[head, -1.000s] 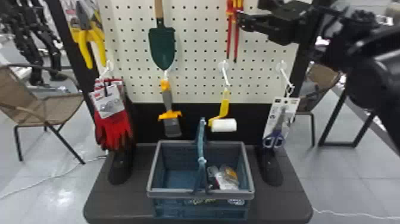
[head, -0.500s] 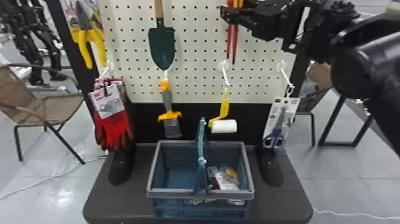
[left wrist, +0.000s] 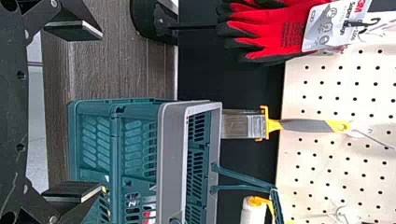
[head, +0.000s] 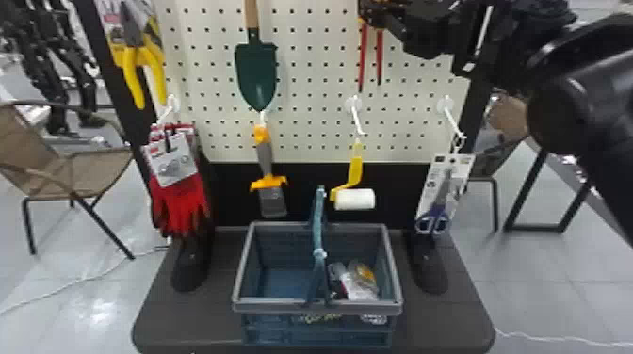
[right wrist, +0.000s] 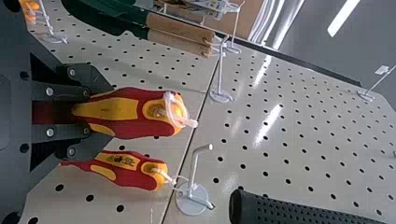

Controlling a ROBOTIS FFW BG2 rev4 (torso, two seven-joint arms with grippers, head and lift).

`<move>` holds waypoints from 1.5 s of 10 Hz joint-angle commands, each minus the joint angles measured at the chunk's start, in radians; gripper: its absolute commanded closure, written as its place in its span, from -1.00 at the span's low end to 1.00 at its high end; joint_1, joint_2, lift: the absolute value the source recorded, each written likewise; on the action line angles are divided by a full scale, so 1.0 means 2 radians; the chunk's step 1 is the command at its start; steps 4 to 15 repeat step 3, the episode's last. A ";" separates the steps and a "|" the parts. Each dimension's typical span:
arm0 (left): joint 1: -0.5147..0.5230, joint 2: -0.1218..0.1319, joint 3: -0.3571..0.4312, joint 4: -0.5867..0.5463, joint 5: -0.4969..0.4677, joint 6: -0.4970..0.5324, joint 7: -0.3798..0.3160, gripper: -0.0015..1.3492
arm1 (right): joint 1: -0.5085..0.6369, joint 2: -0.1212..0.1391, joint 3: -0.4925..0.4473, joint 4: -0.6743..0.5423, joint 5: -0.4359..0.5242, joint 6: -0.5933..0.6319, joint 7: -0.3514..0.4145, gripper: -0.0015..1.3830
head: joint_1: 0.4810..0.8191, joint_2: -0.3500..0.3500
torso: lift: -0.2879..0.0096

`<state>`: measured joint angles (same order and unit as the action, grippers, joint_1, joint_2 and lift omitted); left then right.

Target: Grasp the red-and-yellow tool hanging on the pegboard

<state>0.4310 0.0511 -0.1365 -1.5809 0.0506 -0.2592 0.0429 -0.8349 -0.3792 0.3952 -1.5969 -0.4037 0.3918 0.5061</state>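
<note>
Two red-and-yellow screwdrivers hang side by side at the top of the pegboard (head: 311, 70), their red shafts (head: 362, 56) pointing down. In the right wrist view the nearer screwdriver handle (right wrist: 130, 114) lies between my right gripper's (right wrist: 93, 114) fingers, which press on both sides of it near its shaft end. The second handle (right wrist: 121, 168) hangs free beside it. From the head view my right gripper (head: 377, 12) sits at the board's top edge, over the handles. My left gripper (left wrist: 79, 112) stands open low in front of the basket (left wrist: 187, 140), holding nothing.
On the pegboard hang a green trowel (head: 256, 70), a scraper (head: 268, 179), a small paint roller (head: 353, 195), red gloves (head: 176, 197), yellow pliers (head: 139, 61) and packaged scissors (head: 440, 202). The blue basket (head: 318, 306) holds a few small items. White hooks (right wrist: 194, 186) stick out near the handles.
My right gripper has moved left along the top of the pegboard, from beside the screwdrivers to over their handles. The gripped screwdriver has shifted up slightly; the other tools and basket have stayed where they were.
</note>
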 commanded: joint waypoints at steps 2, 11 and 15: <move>0.001 0.001 0.000 0.000 0.000 0.001 0.000 -0.75 | 0.003 0.000 0.000 0.000 -0.004 -0.001 0.000 0.85 | -0.60 0.00 | 0.26; 0.001 0.001 0.000 0.000 0.000 0.001 0.000 -0.75 | 0.003 0.000 0.000 0.000 -0.005 -0.002 0.000 0.85 | -0.60 0.00 | 0.26; 0.001 0.001 0.000 0.000 0.000 0.001 0.000 -0.75 | 0.003 0.000 0.000 0.000 -0.005 -0.002 0.000 0.85 | -0.60 0.00 | 0.26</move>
